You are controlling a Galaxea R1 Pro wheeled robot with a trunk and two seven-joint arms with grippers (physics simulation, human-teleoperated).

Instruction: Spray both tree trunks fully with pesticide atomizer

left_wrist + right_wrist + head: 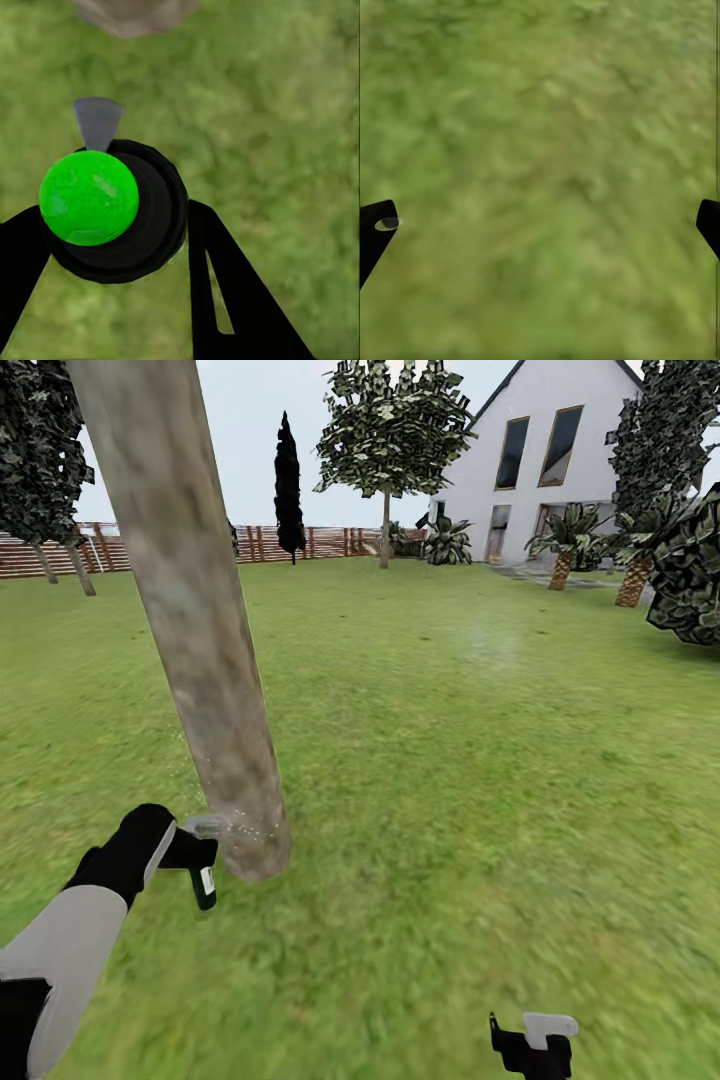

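Lawn (pixel 450 780) runs back to a reddish slat fence (pixel 300 543) and a white house (pixel 545 460); grass is blurred in both wrist views. Thick mottled grey-brown tree trunk (pixel 190 620) stands close ahead at the left, leaning slightly, its top cut off by the frame so no crown is seen. Second broad-crowned tree (pixel 388 430) stands far back near the fence, well apart from the first. Dark narrow cypress (pixel 289 485) and palms (pixel 560 545) beyond.

Left gripper (pixel 178 848) is clamped round the pesticide atomizer (pixel 200 860), held just beside the trunk's base; nozzle points at the bark. In the left wrist view the atomizer (pixel 112 210) shows as a black round body with a bright green cap and a grey nozzle, black fingers (pixel 232 292) on either side. Tiny whitish specks of pesticide (pixel 245 822) scatter over the trunk foot; hard to make out.

Right gripper (pixel 535 1045) is mostly cut off at the bottom edge; fingertips (pixel 375 229) spread wide, holding nothing.
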